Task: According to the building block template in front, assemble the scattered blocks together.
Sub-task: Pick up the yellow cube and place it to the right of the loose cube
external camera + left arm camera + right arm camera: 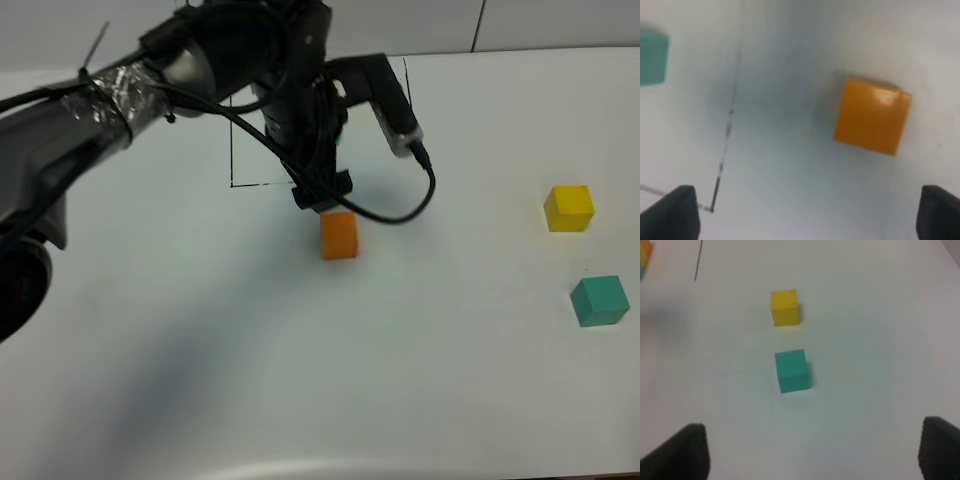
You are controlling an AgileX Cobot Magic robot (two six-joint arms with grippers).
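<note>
Jaws of the left gripper (807, 215) gape empty just beside the orange cube (872, 116). Likely light, rigid, matte: pinch opposite flat faces.

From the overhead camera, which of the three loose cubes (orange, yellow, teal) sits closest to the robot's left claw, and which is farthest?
1. Orange cube: just beside the left gripper, mid-table.
2. Yellow cube: far off on the right side.
3. Teal cube: farthest, by the right edge, below the yellow one in this view.
</note>
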